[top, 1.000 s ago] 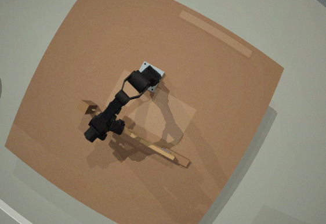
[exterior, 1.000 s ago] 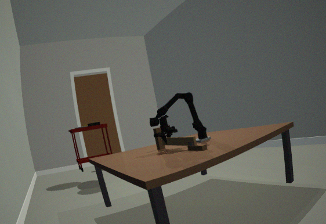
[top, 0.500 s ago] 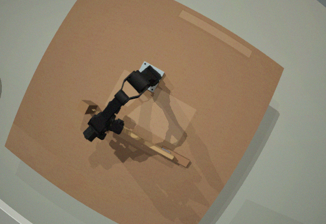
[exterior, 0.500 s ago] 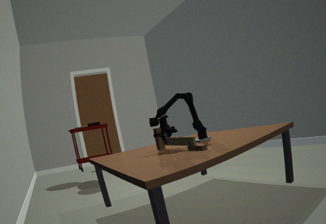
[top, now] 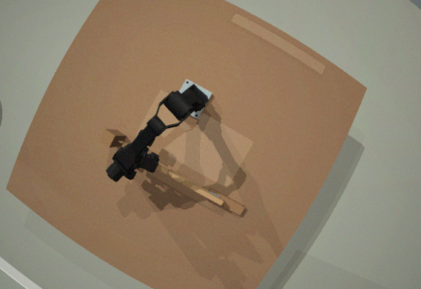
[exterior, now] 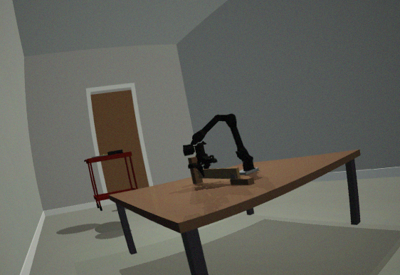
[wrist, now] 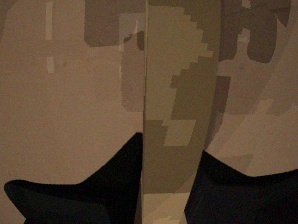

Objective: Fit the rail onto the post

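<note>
The long wooden rail (top: 204, 192) (exterior: 221, 173) (wrist: 172, 100) runs from under the arm to the low footboard block (top: 238, 208) (exterior: 244, 181). Its far end is over the block, beside the grey bracket (top: 214, 193). The rail looks about level in the exterior view, its post-side end off the table. My gripper (exterior: 203, 172) (wrist: 156, 139) is shut on the rail near that end, one finger on each side. The wooden post (top: 117, 141) (exterior: 196, 178) stands upright just beyond the gripper. The arm hides the pegs, the holes and any gap between rail and post.
The arm's light base plate (top: 206, 93) (exterior: 253, 171) sits on the brown table (top: 94, 67) (exterior: 160, 202), behind the rail. A pale strip (top: 279, 43) lies near one table edge. A red cart (exterior: 110, 158) stands on the floor away from the table.
</note>
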Robot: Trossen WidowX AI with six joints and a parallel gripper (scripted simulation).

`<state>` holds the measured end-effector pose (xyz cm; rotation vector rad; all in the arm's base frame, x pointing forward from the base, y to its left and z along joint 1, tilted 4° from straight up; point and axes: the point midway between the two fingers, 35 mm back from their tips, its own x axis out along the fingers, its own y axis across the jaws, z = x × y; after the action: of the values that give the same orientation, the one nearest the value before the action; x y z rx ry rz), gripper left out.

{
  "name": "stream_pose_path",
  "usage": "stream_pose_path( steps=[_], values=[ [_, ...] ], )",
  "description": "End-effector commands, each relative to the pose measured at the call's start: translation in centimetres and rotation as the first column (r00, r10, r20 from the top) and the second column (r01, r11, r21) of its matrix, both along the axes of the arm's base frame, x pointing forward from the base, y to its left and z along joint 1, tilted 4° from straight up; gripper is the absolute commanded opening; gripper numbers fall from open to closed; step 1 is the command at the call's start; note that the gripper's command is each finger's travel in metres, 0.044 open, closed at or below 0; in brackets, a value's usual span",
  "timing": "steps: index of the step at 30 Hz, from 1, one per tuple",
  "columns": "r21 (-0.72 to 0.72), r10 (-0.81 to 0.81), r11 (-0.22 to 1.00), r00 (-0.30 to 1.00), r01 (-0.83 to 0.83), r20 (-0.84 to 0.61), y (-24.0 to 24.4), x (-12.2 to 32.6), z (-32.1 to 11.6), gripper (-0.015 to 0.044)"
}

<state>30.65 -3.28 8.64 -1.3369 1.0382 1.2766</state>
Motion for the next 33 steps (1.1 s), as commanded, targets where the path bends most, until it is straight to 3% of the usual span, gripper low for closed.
stream_pose_path(
  steps=[1,33],
  values=[
    [-0.003,0.002,1.0,1.0,-0.002,0.007,-0.27,0.19,0.22,0.0],
    [-0.004,0.002,1.0,1.0,-0.002,0.007,-1.21,0.34,0.19,0.0]
  ],
)
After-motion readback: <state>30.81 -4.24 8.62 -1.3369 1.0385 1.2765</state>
